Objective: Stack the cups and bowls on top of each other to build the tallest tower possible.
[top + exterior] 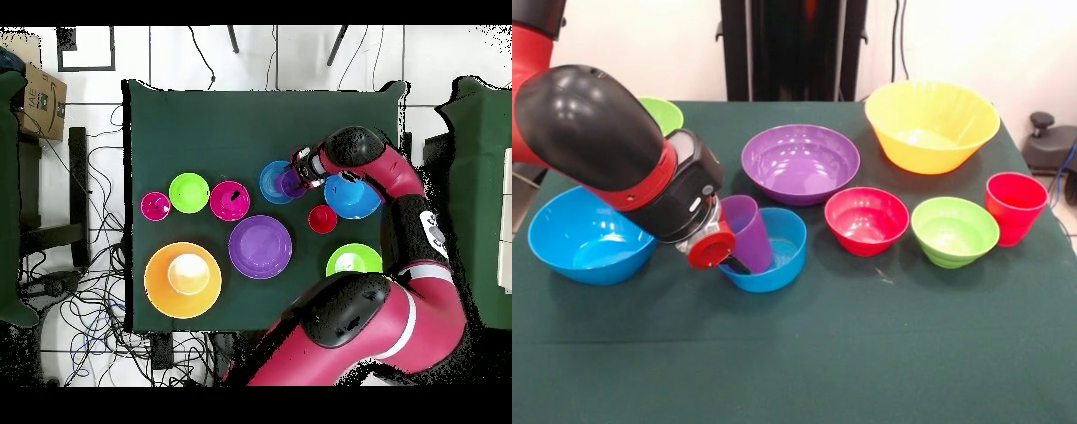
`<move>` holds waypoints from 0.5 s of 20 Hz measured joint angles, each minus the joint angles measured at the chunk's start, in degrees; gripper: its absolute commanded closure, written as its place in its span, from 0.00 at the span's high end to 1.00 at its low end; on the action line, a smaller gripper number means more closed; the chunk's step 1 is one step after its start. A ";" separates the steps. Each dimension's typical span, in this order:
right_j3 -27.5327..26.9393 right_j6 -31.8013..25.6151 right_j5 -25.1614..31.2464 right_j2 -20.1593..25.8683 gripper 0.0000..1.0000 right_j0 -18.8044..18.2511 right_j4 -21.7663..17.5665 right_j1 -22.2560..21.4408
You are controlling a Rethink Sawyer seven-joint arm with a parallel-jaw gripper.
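A translucent purple cup (749, 228) leans tilted inside the small blue bowl (786, 246), left of the table's middle. My gripper (733, 253) reaches it from the left and is shut on the cup's rim; the wrist hides most of the grip. In the overhead view the purple cup (291, 183) sits in the small blue bowl (270, 182) with the gripper (298, 178) beside it. One red cup (1015, 208) stands at the far right. Another red cup (322, 218) shows only from overhead, by the large blue bowl (352, 196).
Large blue bowl (587, 237) lies under my arm at the left, with a lime green bowl (660, 113) behind it. Purple bowl (801, 163) and big yellow bowl (931, 124) stand at the back. Red-pink bowl (866, 221) and small lime green bowl (954, 231) sit right of centre.
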 measured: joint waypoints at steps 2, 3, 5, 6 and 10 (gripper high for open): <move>0.44 0.00 -0.01 -0.06 1.00 0.00 0.01 -0.22; 1.94 0.00 -0.02 -0.26 1.00 0.04 -0.01 -1.02; 3.03 0.00 -0.01 -0.40 1.00 0.09 -0.01 -1.64; 4.92 0.00 0.00 -0.65 1.00 0.26 0.01 -2.82; 10.36 -0.01 0.01 -1.72 1.00 1.42 0.04 -6.96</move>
